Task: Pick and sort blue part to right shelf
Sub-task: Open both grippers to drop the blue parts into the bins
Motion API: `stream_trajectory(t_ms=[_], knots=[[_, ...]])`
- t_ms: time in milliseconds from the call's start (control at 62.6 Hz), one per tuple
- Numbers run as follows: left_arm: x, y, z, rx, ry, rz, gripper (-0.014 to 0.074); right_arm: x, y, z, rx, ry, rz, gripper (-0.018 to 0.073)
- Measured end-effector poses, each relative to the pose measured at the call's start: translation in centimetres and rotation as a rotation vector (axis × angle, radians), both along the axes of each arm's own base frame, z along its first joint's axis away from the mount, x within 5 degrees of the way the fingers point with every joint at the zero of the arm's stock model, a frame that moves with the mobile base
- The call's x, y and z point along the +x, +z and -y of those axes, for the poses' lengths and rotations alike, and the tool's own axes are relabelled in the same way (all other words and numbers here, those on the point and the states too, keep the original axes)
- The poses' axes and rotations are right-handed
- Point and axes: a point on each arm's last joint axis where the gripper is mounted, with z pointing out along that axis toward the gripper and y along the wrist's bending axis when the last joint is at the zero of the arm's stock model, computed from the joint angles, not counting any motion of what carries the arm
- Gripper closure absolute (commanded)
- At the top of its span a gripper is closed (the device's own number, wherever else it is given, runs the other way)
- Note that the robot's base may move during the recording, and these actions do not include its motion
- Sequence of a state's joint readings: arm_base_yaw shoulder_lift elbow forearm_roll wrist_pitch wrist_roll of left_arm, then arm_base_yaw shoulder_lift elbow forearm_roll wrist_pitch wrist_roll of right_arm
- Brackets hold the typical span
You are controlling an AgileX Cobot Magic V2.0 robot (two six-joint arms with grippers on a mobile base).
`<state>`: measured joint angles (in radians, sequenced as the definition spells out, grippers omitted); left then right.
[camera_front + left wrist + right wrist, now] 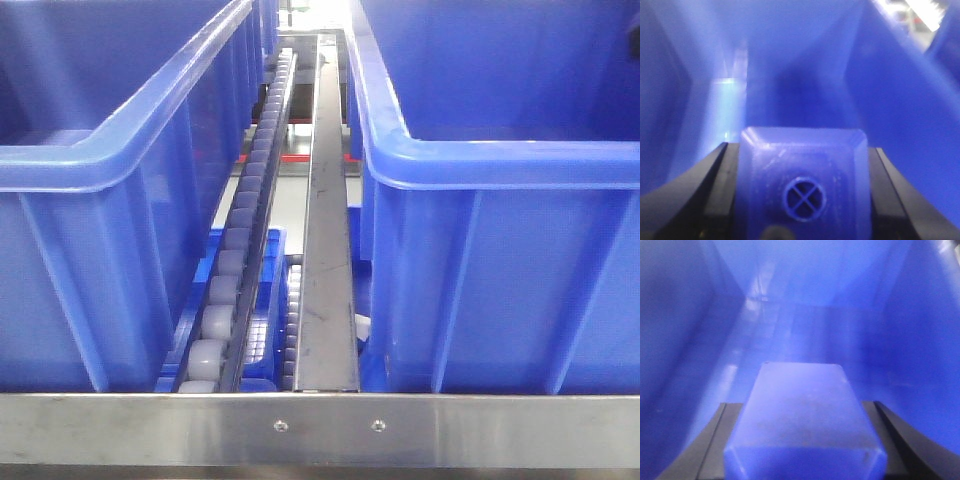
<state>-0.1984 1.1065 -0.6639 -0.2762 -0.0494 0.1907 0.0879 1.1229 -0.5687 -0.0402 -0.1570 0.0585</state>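
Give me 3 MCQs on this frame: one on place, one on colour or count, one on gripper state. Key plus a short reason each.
1. In the front view, what runs between the two blue bins?
A. a roller track and a metal rail
B. a rubber belt
C. a cable bundle

2. What colour is the part in the left gripper?
A. red
B. blue
C. grey

3. What is the right gripper doing?
A. open and empty
B. shut on a blue block
C. out of view

Key:
1 A: the roller track and metal rail lie between the left bin and right bin.
2 B: the left gripper holds a blue part with a round cross mark.
3 B: the right gripper has a jaw on each side of a blue block.
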Motion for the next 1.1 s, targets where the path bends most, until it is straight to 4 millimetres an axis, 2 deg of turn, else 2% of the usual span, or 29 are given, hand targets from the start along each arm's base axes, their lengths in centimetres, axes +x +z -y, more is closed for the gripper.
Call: stream_trajectory(t_ms=[112, 160, 240, 288, 351, 399, 623, 751, 799, 831, 895, 990, 1006, 1102], knots=[[0.3, -0.4, 0.1, 0.003, 0.0, -0.015, 0.0307, 0.3, -0.4, -0.1, -0.001, 0.002, -0.016, 0.0132], [0.3, -0.4, 0.1, 0.003, 0.0, -0.016, 0.0278, 0.3, -0.4, -0.1, -0.001, 0.002, -0.017, 0.0125], [0.3, -0.4, 0.1, 0.003, 0.001, -0.015, 0.0176, 0.3, -0.4, -0.1, 0.001, 0.001, -0.017, 0.0086], [0.3, -0.4, 0.1, 0.003, 0.0, -0.018, 0.0071, 0.3, -0.4, -0.1, 0.005, -0.001, -0.018, 0.0035], [0.3, -0.5, 0.1, 0.004, -0.002, -0.027, -0.0026, 0.3, -0.4, -0.1, 0.009, -0.002, -0.018, -0.0052], [0.2, -0.5, 0.1, 0.004, -0.004, -0.031, -0.0064, 0.3, -0.4, -0.1, 0.011, -0.002, -0.016, -0.0048], [0.2, -0.6, 0.1, 0.008, -0.006, -0.034, -0.0071, 0.3, -0.3, -0.1, 0.014, -0.004, -0.019, -0.0039], [0.2, -0.4, 0.1, 0.029, -0.014, -0.026, -0.0003, 0.0, -0.2, 0.0, 0.013, -0.005, -0.031, -0.0038], [0.0, -0.2, 0.1, 0.03, -0.016, -0.02, 0.0046, -0.2, 0.1, 0.0, 0.016, -0.007, -0.029, -0.0034], [-0.2, -0.1, 0.0, 0.032, -0.018, -0.013, 0.0109, -0.5, 0.4, 0.0, 0.018, -0.008, -0.022, -0.0015], [-0.8, 0.8, -0.1, 0.027, -0.018, 0.023, 0.0269, -1.3, 1.7, 0.1, 0.024, -0.01, 0.014, 0.0073], [-1.5, 1.6, -0.2, 0.02, -0.019, 0.058, 0.0471, -2.4, 2.9, 0.2, 0.031, -0.01, 0.062, 0.0273], [-1.6, 1.8, -0.2, 0.019, -0.019, 0.065, 0.0488, -2.6, 3.1, 0.2, 0.031, -0.01, 0.068, 0.0305], [-2.0, 2.2, -0.3, 0.015, -0.019, 0.085, 0.0456, -3.4, 3.9, 0.3, 0.034, -0.01, 0.103, 0.0503]])
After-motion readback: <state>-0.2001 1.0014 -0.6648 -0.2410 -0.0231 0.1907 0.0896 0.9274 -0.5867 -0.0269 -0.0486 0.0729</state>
